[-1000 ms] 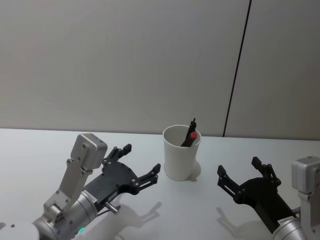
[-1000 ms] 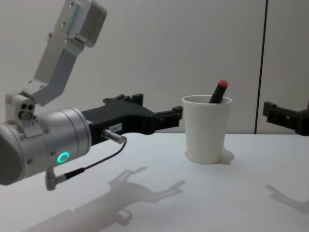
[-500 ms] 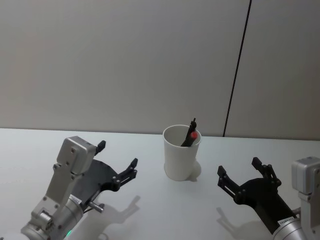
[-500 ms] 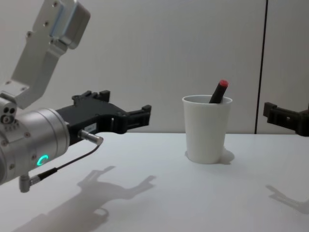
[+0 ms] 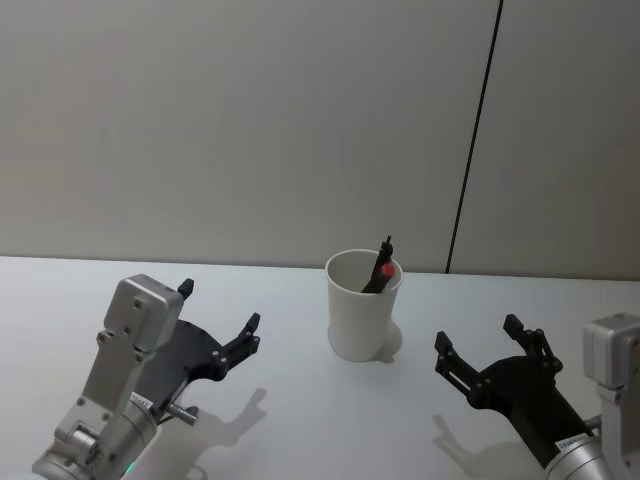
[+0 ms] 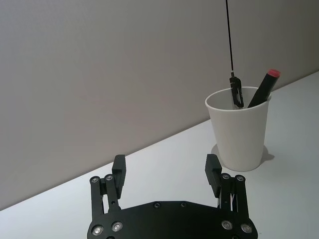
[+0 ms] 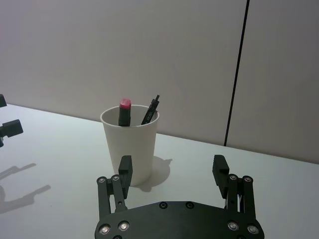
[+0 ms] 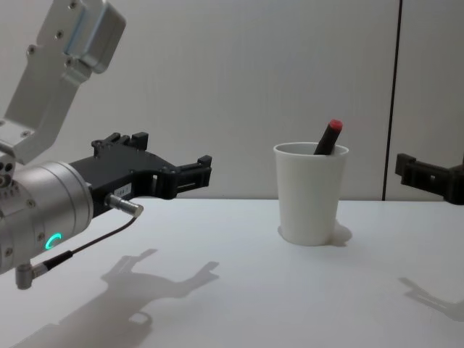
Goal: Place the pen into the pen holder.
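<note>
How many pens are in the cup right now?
2. Both stand in the pen holder, leaning on its rim: a red-capped pen and a thin black pen beside it. Anything lying lower inside the cup would be hidden.

grey wall (image 5: 250, 130), dark seam (image 5: 472, 140), white table (image 5: 330, 420)

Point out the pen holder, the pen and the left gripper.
pen holder (image 5: 358, 320): head view, on the cup's front wall.
pen (image 8: 333, 128): chest view, on its red tip above the rim.
left gripper (image 6: 166, 172): left wrist view, midway between its open fingertips.
</note>
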Available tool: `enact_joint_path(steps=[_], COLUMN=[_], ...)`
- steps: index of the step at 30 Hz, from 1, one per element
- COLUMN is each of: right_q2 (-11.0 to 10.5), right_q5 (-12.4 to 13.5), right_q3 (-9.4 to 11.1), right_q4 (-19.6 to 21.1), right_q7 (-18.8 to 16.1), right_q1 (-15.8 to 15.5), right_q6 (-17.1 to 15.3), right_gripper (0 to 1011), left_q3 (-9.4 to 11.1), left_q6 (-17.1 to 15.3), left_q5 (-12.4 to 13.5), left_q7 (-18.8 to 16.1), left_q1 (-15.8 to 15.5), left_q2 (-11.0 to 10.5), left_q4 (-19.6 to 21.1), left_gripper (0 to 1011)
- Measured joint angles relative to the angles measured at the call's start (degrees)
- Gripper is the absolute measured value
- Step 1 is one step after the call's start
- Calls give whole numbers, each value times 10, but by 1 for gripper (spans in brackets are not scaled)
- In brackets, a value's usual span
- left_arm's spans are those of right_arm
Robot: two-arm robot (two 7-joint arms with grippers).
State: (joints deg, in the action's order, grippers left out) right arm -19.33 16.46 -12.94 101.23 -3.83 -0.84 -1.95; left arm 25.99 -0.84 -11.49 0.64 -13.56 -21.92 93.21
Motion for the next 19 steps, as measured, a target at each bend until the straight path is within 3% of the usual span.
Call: enact_joint_path(steps=[19], right_q2=[0], right_q5=[0], right_q3=[0], right_q4=[0], right_q7=[0], right_q1=[0], right_q6=[0], right_gripper=[1001], left_q3=[0], left_q6=[0], left_q5=[0], left_q7=[0], left_q1=[0], left_q2=[0], left_q4=[0], left_gripper=[1000])
